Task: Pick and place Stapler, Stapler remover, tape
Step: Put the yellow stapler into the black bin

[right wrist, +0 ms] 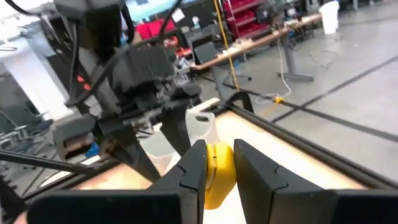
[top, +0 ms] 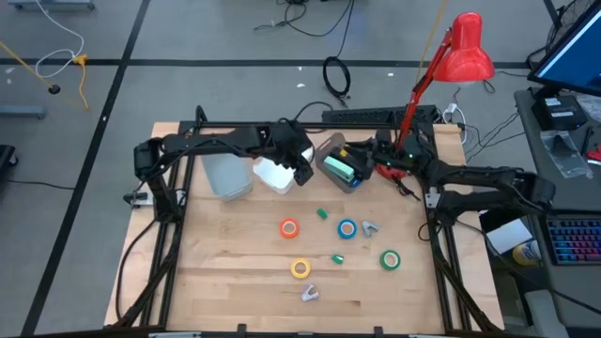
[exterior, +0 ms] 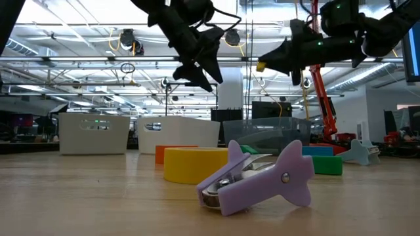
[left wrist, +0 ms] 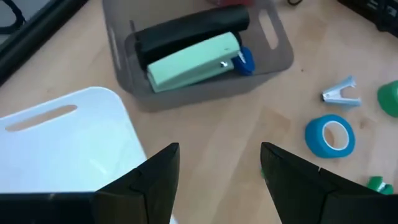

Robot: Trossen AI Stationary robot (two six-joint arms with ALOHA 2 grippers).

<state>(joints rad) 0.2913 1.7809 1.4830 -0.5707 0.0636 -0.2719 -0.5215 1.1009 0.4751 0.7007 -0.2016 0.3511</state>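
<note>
My right gripper [top: 366, 155] hangs high above the dark grey bin [top: 343, 165], shut on a small yellow thing [right wrist: 217, 173] whose kind I cannot tell. My left gripper [left wrist: 217, 168] is open and empty above the white bin [top: 274, 175]. The grey bin holds a green stapler [left wrist: 193, 62], a black stapler [left wrist: 186, 30] and a small blue item [left wrist: 244, 61]. Orange tape [top: 289, 227], blue tape [top: 347, 228], yellow tape [top: 300, 268] and green tape [top: 390, 259] lie flat on the table. A pale staple remover [top: 369, 227] and a lavender staple remover [top: 310, 294] also rest there. My right gripper pinches the small yellow thing [exterior: 261, 65] between its two fingers, which come nearly level from the table's right. Its yellow end shows just past the fingertips [right wrist: 194, 163]. It is lifted clear, high over the table.
A translucent bin [top: 226, 175] stands left of the white bin. Two small green pieces [top: 321, 214] [top: 338, 258] lie among the tapes. A red desk lamp [top: 465, 47] stands at the far right corner. Bare wood shows at the near left of the table [top: 216, 272].
</note>
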